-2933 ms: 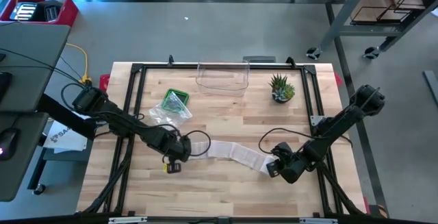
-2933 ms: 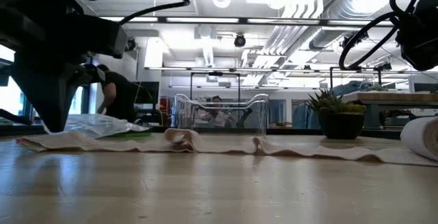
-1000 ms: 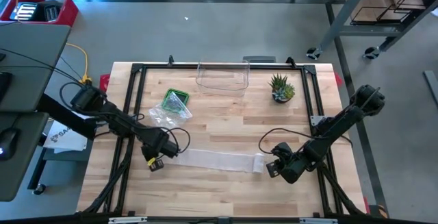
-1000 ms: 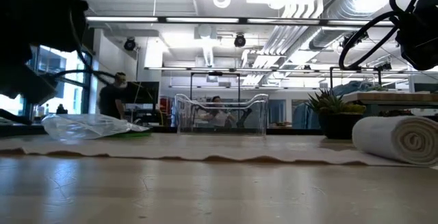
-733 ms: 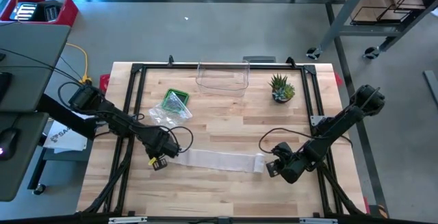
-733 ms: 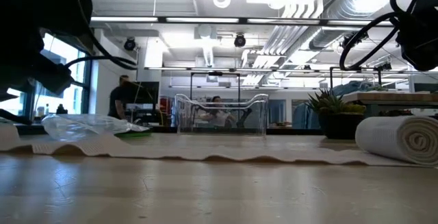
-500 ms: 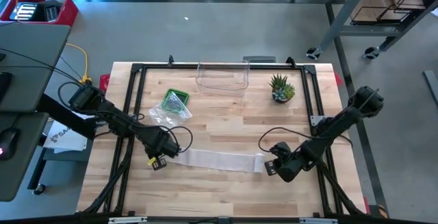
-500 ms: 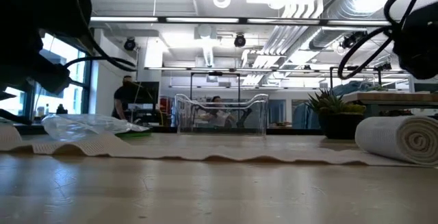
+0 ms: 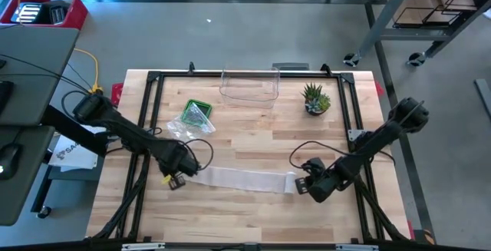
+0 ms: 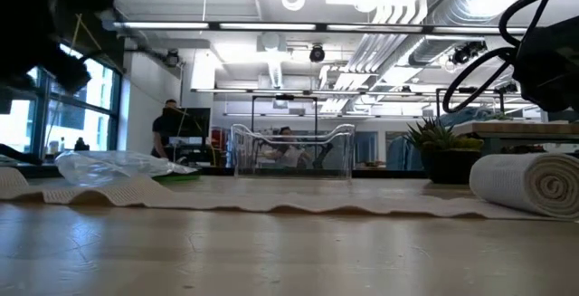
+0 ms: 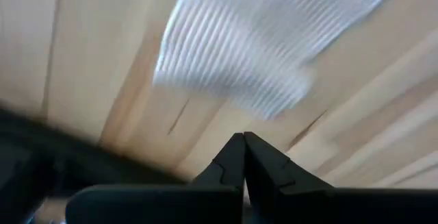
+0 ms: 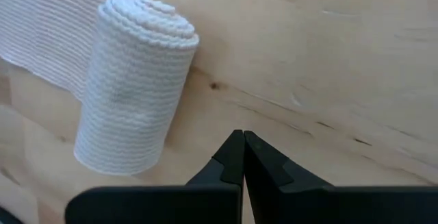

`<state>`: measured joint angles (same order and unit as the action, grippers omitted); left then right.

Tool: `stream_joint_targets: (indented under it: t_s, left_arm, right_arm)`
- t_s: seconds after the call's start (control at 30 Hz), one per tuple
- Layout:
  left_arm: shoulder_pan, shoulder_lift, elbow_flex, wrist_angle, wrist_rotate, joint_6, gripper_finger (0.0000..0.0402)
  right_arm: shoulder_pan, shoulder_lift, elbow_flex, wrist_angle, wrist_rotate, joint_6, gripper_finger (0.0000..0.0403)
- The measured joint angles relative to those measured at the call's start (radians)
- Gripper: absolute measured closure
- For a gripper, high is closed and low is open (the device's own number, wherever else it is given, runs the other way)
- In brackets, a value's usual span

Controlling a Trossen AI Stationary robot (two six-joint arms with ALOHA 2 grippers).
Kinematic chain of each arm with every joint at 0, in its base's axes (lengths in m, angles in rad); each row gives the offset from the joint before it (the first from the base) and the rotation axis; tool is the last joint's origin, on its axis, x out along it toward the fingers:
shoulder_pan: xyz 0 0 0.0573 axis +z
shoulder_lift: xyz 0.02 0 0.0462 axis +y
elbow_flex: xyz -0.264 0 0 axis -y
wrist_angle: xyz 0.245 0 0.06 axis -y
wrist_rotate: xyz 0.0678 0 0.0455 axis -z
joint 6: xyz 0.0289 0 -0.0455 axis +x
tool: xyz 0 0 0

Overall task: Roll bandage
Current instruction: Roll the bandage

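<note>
Both hands are closed and empty. Seen from above, the left hand [image 9: 178,179] sits at about 8 o'clock from the middle of the desk [image 9: 253,220], just beside the loose end of the bandage [image 9: 239,179]; its own camera shows the two fingers [image 11: 233,161] pressed together with nothing between them, the ribbed cloth lying just ahead of the tips. The right hand [image 9: 304,187] sits at about 4 o'clock, just beside the rolled end [image 9: 290,183]; its fingers [image 12: 234,157] meet at the tips too, near the roll but apart from it.

The bandage stretches flat across the front half of the desk between the two hands, one end unrolled by the left hand, the other wound into a thick roll [image 12: 126,94] lying on its side by the right hand. From desk height the strip [image 10: 271,201] runs low and slightly wavy across the wood to the roll [image 10: 529,184].

Toward 12 o'clock stands a clear plastic tub [image 9: 249,86], with a small potted plant [image 9: 315,99] at 1 o'clock. At 10 o'clock a crumpled clear bag [image 9: 188,125] lies against a green tray [image 9: 198,112].
</note>
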<state>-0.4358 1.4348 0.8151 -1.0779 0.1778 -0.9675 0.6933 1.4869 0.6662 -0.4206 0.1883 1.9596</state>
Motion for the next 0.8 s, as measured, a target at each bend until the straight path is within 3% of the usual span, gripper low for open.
stream_joint_targets:
  t_s: [0.23, 0.37, 0.53, 0.8]
  left_arm:
    - [0.023, 0.072, 0.037, 0.436, -0.069, 0.126, 0.0401]
    - [0.062, 0.195, 0.086, 0.492, -0.122, 0.181, 0.0401]
    - [0.093, 0.337, 0.167, 0.556, -0.083, 0.256, 0.0402]
    - [0.087, 0.399, 0.241, 0.534, -0.085, 0.291, 0.0402]
  right_arm:
    - [-0.002, 0.066, 0.0, 0.102, -0.021, -0.039, 0.0403]
    - [-0.003, 0.082, 0.0, 0.153, 0.013, -0.003, 0.0403]
    - [-0.009, 0.083, 0.0, 0.167, 0.02, -0.004, 0.0403]
    - [-0.013, 0.075, 0.0, 0.204, 0.093, -0.004, 0.0403]
